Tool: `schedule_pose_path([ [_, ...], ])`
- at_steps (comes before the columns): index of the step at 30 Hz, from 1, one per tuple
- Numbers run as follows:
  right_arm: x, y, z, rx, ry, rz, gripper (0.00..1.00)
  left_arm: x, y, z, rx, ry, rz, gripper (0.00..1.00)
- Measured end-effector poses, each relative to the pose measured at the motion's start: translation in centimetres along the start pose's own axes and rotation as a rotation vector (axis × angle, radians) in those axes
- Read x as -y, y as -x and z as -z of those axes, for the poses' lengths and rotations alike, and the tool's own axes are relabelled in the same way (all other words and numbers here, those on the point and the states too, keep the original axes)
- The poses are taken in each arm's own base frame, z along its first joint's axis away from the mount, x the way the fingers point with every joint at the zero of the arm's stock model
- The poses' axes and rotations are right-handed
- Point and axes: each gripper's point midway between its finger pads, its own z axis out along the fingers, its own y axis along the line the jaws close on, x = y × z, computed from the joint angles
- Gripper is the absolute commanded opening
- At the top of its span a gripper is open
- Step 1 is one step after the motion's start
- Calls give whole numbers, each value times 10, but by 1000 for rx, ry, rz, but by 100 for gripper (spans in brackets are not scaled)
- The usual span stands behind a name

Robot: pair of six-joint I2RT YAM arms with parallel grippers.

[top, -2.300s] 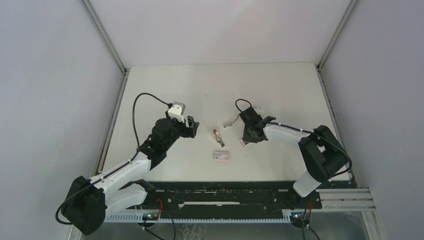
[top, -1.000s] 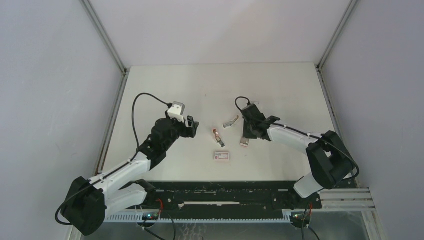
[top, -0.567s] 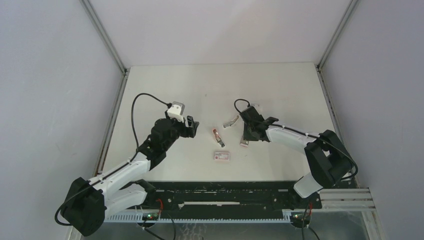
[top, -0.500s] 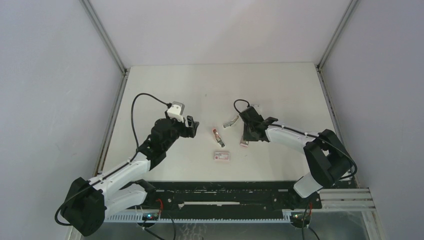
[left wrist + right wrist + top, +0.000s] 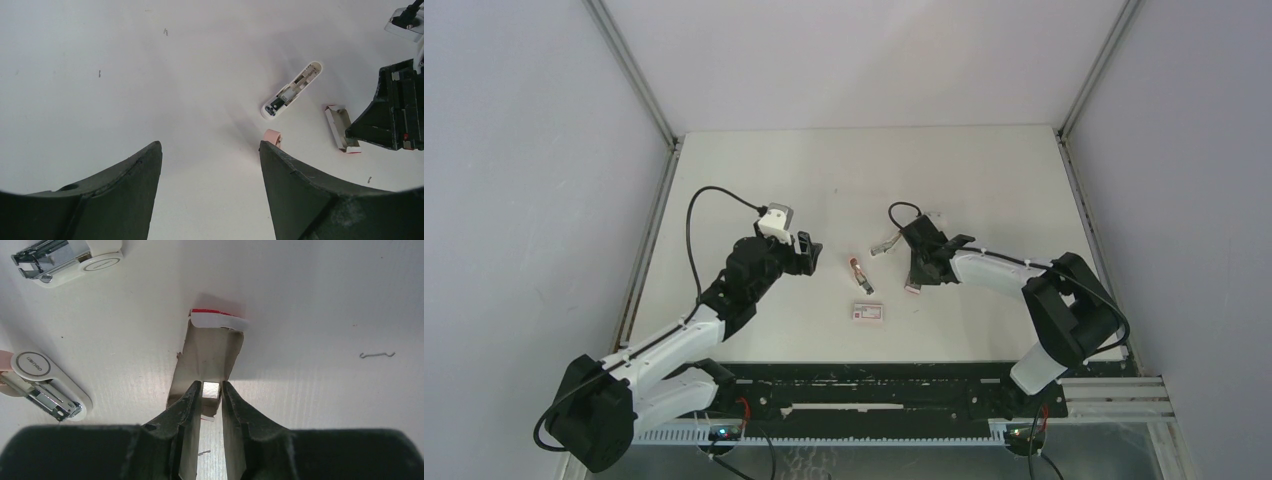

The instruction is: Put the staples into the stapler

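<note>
The staples (image 5: 211,390) are a small shiny grey block lying in an open cardboard tray (image 5: 212,347) with a red-and-white end flap. My right gripper (image 5: 211,385) is part open around this block, one fingertip on each side, low over the tray (image 5: 912,286). A white stapler (image 5: 45,386), open with its metal channel showing, lies to the left. A second white stapler part (image 5: 67,257) lies at the top left. My left gripper (image 5: 210,147) is open and empty above bare table, left of the open stapler (image 5: 292,90).
A small white box with a red label (image 5: 867,313) lies nearer the arm bases. A pink piece (image 5: 273,135) peeks out beside my left gripper's right finger. A loose bent staple (image 5: 376,355) lies on the table to the right. Grey walls enclose the white table.
My right gripper has kept its place over the tray and stays low on it. The left arm has not moved.
</note>
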Motion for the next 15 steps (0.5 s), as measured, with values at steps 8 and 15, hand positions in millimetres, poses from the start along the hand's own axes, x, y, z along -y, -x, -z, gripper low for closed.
schedule_pose_path([
  [8,0,0,0,1,1,1,20,0,0,0,0,0,0,76],
  [15,-1,1,0,2,3,5,23,0,0,0,0,0,0,76],
])
